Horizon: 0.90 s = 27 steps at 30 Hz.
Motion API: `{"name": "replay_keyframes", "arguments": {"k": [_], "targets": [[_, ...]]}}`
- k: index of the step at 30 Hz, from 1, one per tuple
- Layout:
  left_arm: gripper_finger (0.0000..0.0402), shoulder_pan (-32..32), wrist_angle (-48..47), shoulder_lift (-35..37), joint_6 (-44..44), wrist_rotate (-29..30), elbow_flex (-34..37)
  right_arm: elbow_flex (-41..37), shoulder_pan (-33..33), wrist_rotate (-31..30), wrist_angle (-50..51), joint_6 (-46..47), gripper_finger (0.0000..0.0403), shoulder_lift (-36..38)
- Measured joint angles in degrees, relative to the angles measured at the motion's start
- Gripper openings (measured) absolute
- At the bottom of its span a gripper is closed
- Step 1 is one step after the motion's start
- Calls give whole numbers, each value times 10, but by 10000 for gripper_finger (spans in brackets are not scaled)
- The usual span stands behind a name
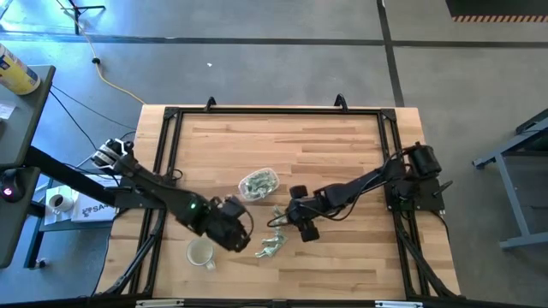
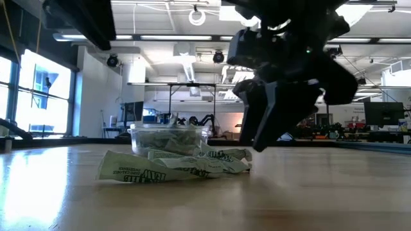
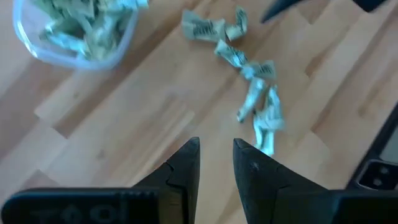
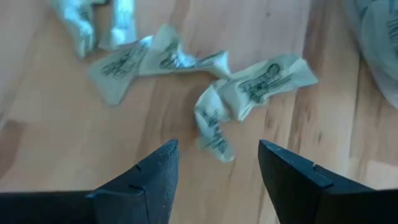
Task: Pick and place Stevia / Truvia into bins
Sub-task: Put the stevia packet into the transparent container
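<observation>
Right fingers (image 4: 214, 165): spread, empty, hovering over a crumpled sachet (image 4: 214, 127).
Left fingers (image 3: 216, 162): narrowly parted, empty, near the loose sachets (image 1: 272, 245).
Tub (image 1: 258, 183): partly filled, just beyond the sachets on the tabletop (image 1: 342, 154).
Risk: overlapping sachets may lift together, or the fingers could collide.

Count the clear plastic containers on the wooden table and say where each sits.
1. The shallow clear plastic tub, full of green-and-white sachets, sits near the table's middle, between both arms. The round white mug stands near the front edge, beside the left arm. None seems hidden.

Two dark arms, black cables, green LED on left arm (image 1: 193, 205), blk tapered fingers (image 4: 152, 180).
</observation>
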<state>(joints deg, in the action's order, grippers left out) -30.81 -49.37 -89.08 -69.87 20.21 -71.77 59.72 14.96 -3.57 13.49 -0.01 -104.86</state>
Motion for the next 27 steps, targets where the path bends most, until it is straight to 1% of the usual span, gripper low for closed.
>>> {"name": "replay_keyframes", "arguments": {"k": [2, 8, 11, 14, 17, 20, 24, 25, 27], "targets": [[129, -16, 0, 0, -21, 10, 0, 0, -5, 4, -12, 0, 210, -5], [129, -54, -3, 0, -80, 33, 0, 1, -11, 57, -18, 17, 203, -30], [129, -68, -4, 0, -102, 41, 0, 2, -11, 59, -22, 33, 189, -35], [129, -78, -6, 0, -119, 47, 0, 2, -11, 61, -33, 48, 161, -37], [129, -80, -8, 0, -130, 50, 0, 2, -11, 57, -49, 55, 122, -37], [129, -79, -7, 0, -131, 50, 0, 2, -13, 53, -52, 60, 80, -37], [129, -79, -8, 0, -132, 50, 0, 2, -20, 59, -50, 101, 16, -34], [129, -79, -9, 0, -133, 50, 0, 2, -22, 64, -46, 104, 9, -28], [129, -79, -10, 0, -138, 50, 0, 6, -23, 66, -40, 113, 11, -11]]}}
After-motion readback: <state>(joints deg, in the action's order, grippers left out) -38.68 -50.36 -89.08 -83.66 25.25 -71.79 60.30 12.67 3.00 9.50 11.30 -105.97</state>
